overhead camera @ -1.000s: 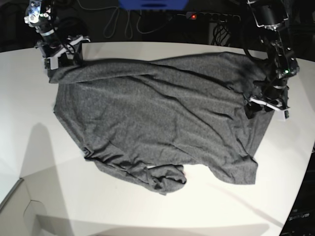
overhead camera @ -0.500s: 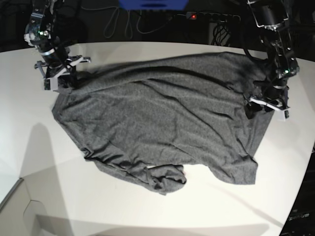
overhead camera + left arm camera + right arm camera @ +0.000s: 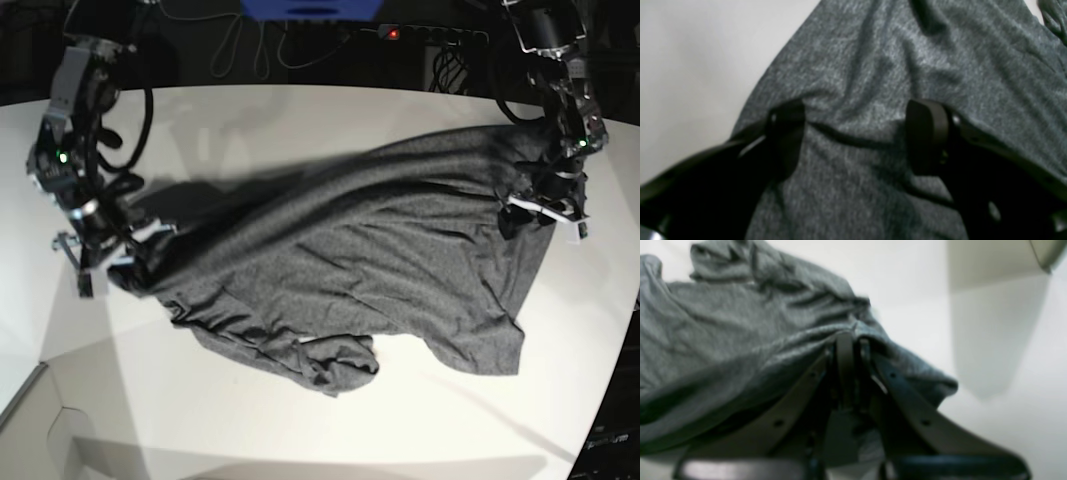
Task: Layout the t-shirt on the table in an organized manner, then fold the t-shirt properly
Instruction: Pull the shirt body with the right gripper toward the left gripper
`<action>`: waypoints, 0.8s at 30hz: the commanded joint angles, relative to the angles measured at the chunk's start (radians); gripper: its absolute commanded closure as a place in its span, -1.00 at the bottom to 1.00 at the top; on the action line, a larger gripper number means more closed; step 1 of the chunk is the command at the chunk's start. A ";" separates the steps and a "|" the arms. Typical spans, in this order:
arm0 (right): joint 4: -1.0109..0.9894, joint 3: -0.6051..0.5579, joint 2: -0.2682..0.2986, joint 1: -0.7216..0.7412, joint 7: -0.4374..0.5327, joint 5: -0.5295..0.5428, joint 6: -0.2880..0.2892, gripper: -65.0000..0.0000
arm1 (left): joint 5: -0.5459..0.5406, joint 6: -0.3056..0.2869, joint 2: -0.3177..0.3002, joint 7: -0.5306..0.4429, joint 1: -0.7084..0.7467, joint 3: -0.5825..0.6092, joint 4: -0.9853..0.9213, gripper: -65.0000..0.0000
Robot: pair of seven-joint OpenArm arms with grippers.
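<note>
The white table point(image 3: 300, 430) carries the grey t-shirt point(image 3: 360, 260), spread and wrinkled across it. My right gripper point(image 3: 851, 340) is closed, pinching its edge. My left gripper point(image 3: 853, 140) stands wide apart over the cloth, holding nothing.

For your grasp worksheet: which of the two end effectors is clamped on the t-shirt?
The right end effector, pinching a fold of the t-shirt; the left end effector stands open over it.

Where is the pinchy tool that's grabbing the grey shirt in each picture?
Base view: the right tool is at the left edge, shut on the t-shirt.
Right wrist view: bottom centre, cloth pinched.
Left wrist view: not in it; only the open left tool.
Shared landmark: the white table.
</note>
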 commanded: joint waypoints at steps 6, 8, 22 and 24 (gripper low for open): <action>-0.144 -0.092 0.040 0.143 0.000 0.010 -0.002 1.00 | 0.010 0.009 -0.009 0.037 0.006 -0.001 0.000 -0.43; -0.225 -0.155 0.064 0.183 0.000 0.010 -0.002 0.87 | 0.010 0.009 -0.009 0.037 0.006 -0.001 0.000 -0.43; -0.049 -0.093 0.081 0.002 0.000 0.011 -0.006 -0.03 | 0.010 0.009 -0.009 0.037 -0.002 -0.001 -0.006 -0.43; -0.038 -0.084 0.052 -0.055 0.000 0.011 -0.006 -0.03 | 0.010 0.009 -0.009 0.037 -0.002 -0.001 -0.006 -0.43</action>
